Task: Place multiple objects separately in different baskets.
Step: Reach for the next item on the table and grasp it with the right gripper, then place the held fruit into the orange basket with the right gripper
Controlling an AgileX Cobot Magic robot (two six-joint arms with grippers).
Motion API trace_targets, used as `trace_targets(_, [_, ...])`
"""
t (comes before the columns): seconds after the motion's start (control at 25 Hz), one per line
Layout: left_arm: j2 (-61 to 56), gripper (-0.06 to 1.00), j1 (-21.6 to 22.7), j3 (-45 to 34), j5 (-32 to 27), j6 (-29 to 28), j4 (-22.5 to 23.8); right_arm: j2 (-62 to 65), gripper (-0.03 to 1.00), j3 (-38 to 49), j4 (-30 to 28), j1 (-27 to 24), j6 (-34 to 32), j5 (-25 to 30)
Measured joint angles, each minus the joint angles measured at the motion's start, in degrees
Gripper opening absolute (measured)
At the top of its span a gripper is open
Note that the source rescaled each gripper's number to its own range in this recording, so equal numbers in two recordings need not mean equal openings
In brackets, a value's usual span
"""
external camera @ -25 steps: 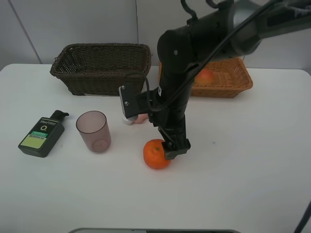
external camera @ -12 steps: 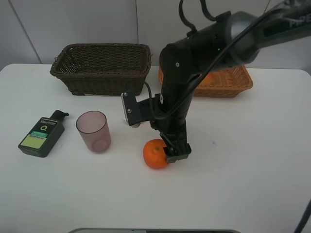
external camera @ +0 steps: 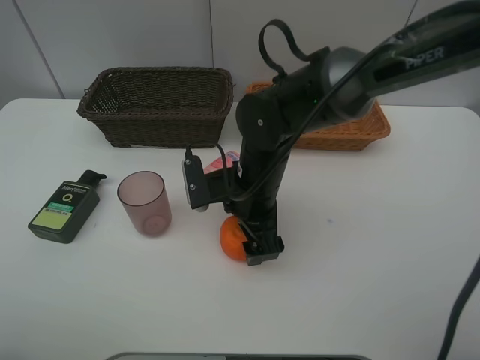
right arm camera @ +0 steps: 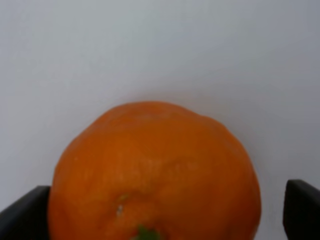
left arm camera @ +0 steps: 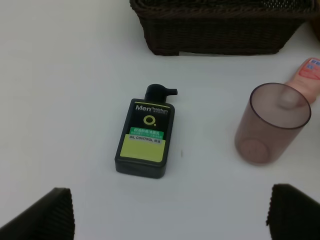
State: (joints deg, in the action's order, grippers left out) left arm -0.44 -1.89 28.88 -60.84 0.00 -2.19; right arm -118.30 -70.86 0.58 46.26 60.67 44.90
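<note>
The right end effector (right arm camera: pixel 162 212) stands wide, its fingers flanking the round orange (external camera: pixel 229 238) on the white worktop (external camera: pixel 375 247). A translucent mauve cup (external camera: pixel 144 201) stands at the orange's 9 o'clock. The dark brown wicker basket (external camera: pixel 157 120) is at 11 and the light orange-tan wicker basket (external camera: pixel 360 126) at 1. The left end effector (left arm camera: pixel 170 215) hangs wide, holding nothing.

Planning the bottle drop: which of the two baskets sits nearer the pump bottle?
The dark brown basket, back left, same side as the pump bottle; the orange-tan basket stands back right, partly behind the right arm.
</note>
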Motion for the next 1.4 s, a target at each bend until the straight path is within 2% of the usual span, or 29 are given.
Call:
trace_targets(0.24, [0.0, 0.99, 0.0, 0.0, 0.0, 0.0, 0.0, -0.5, 1.00, 0.0, 0.3, 0.0, -0.1, -0.7])
trace_targets(0.32, [0.0, 0.99, 0.0, 0.0, 0.0, 0.0, 0.0, -0.5, 0.95, 0.0, 0.4, 0.0, -0.1, -1.0])
trace_targets(0.4, [0.0, 0.99, 0.0, 0.0, 0.0, 0.0, 0.0, -0.5, 0.76, 0.0, 0.5, 0.0, -0.1, -1.1])
trace_targets(0.44, [0.0, 0.99, 0.0, 0.0, 0.0, 0.0, 0.0, -0.5, 0.57, 0.0, 0.5, 0.0, -0.1, -1.1])
trace_targets(0.48, [0.0, 0.99, 0.0, 0.0, 0.0, 0.0, 0.0, -0.5, 0.45, 0.0, 0.5, 0.0, -0.1, -1.4])
trace_targets(1.4, [0.0, 0.99, 0.0, 0.0, 0.0, 0.0, 0.0, -0.5, 0.45, 0.0, 0.9, 0.0, -0.1, -0.9])
